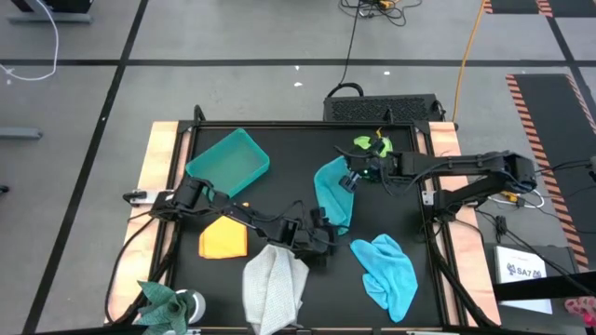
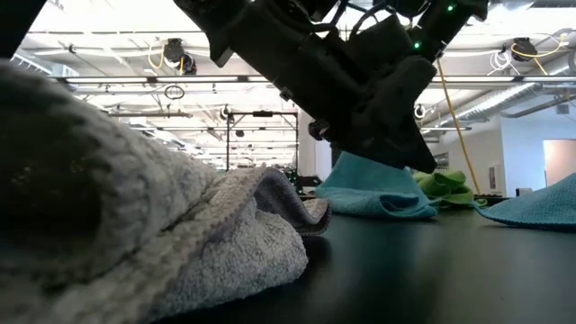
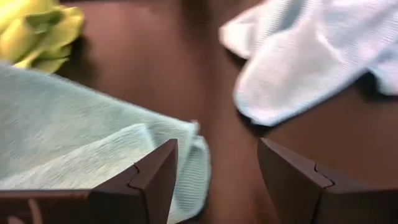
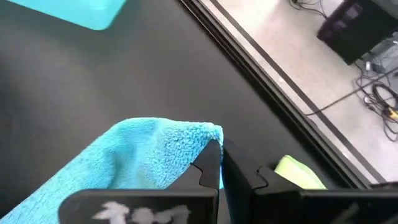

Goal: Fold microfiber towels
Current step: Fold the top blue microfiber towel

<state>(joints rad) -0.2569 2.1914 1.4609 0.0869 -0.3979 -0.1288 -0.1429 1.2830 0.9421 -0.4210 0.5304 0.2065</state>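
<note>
Five towels are spread over the bench, and I am working the teal towel (image 1: 332, 191) near the middle, a little toward the right edge. My right end effector (image 1: 351, 180) is closed on one corner of it, at the end nearer the far edge; in the right wrist view the fingers (image 4: 208, 163) meet with that corner pinched between them. I judge the corner is held so the cloth can be drawn out flat or carried over for a fold. My left end effector (image 1: 323, 244) sits low at the towel's other end with its fingers (image 3: 155, 174) spread and nothing between them, likely ready to take the opposite corner. The teal towel runs long from the far edge toward the near edge, its held end pointing at the far edge.

The grey towel (image 1: 273, 288) lies bunched at the near edge, the light blue towel (image 1: 388, 272) crumpled toward the near right corner, the orange towel (image 1: 223, 238) flat toward the left edge, the lime green towel (image 1: 371, 144) wadded at the far edge. A teal bin (image 1: 228, 163) stands toward the far left corner.
</note>
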